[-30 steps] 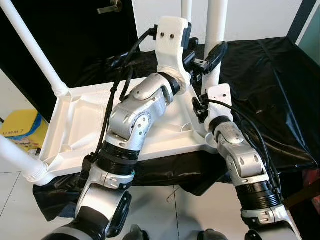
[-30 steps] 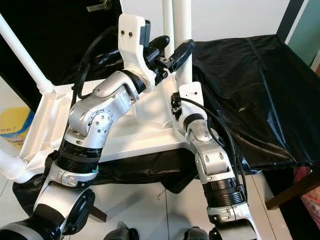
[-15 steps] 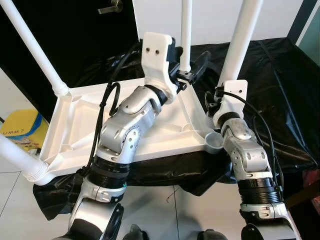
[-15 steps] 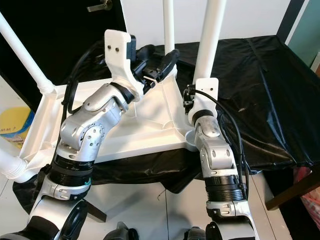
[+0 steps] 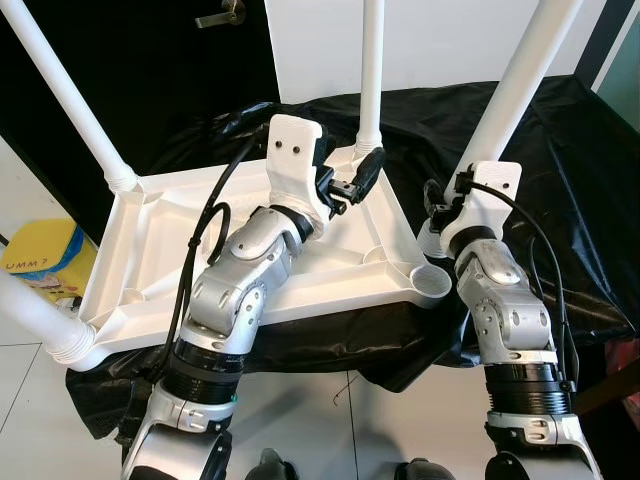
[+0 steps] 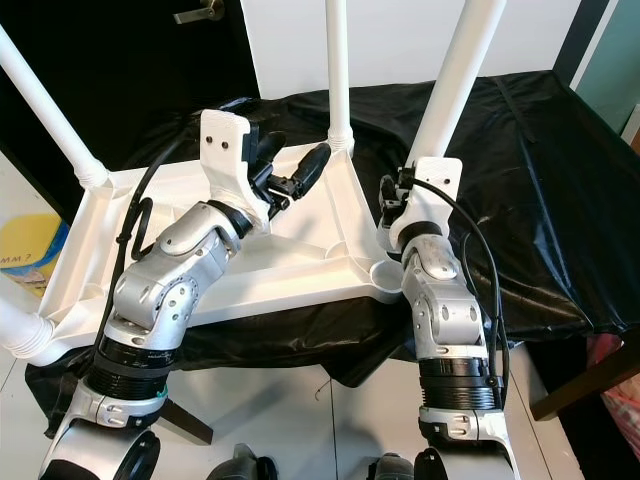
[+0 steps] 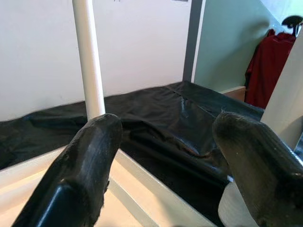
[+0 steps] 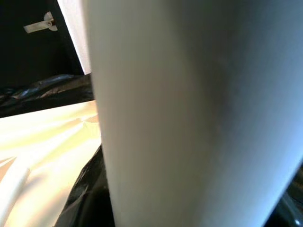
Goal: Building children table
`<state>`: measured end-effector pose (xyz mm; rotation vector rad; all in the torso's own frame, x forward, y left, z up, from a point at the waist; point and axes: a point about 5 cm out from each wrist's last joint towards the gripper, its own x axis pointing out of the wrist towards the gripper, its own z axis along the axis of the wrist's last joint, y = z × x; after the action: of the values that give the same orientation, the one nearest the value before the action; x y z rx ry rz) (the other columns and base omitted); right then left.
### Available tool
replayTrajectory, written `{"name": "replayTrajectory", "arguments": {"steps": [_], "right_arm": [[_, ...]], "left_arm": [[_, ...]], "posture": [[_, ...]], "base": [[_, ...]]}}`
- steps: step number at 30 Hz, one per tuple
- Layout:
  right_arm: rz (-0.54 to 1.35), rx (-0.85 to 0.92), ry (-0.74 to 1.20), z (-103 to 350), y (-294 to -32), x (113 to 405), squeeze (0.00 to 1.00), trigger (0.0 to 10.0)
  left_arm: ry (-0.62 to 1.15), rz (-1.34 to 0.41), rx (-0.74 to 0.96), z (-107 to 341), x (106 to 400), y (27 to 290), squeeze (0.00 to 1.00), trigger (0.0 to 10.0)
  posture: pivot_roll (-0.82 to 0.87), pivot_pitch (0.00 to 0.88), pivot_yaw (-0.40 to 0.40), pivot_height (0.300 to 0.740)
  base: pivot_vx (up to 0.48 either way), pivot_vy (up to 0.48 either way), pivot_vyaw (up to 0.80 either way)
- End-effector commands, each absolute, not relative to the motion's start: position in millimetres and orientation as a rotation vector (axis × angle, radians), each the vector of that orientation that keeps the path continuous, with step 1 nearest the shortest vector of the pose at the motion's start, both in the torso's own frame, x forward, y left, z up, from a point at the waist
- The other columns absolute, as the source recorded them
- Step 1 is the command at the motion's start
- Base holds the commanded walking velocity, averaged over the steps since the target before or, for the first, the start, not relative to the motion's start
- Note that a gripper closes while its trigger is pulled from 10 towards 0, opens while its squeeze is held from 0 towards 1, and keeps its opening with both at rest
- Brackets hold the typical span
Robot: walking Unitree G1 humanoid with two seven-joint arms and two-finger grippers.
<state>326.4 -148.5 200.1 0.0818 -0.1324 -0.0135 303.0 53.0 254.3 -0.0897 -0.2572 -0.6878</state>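
An upside-down white table top (image 5: 170,250) lies on a black cloth (image 5: 560,150). Three white legs stand in its corners: one at the far left (image 5: 70,95), one at the near left (image 5: 30,310), one at the back right (image 5: 371,70). The near right corner socket (image 5: 432,283) is bare. My right gripper (image 5: 445,205) is shut on a fourth white leg (image 5: 515,90), held tilted to the right just beside that socket. This leg (image 8: 180,118) looms close in the right wrist view. My left gripper (image 5: 350,180) hovers open over the table top, with nothing between its fingers (image 7: 85,170).
A yellow object (image 5: 40,255) lies on the floor at the left. A dark door with a handle (image 5: 222,15) is behind the table. Brown furniture (image 6: 590,375) stands at the near right. A red garment (image 7: 265,71) hangs by the far wall.
My left gripper has let go of the fourth leg and dropped back over the table top. The right gripper has swung that leg from upright at the corner to a rightward tilt.
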Motion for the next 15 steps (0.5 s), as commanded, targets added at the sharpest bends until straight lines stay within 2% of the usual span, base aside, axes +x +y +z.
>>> {"name": "replayTrajectory", "arguments": {"steps": [1,15], "right_arm": [[-0.009,0.077,-0.186,206.1,-148.6,322.8,0.0,10.0],[0.02,0.029,-0.222,199.5,-151.2,312.5,0.0,10.0]], "left_arm": [[-0.261,-0.714,-0.055,246.6,300.8,52.9,0.0,10.0],[-0.255,-0.846,-0.002,219.7,283.2,52.3,0.0,10.0]], "posture": [[-0.09,0.061,0.053,0.74],[-0.09,0.073,0.057,0.74]], "base": [[0.0,0.0,0.0],[0.0,0.0,0.0]]}}
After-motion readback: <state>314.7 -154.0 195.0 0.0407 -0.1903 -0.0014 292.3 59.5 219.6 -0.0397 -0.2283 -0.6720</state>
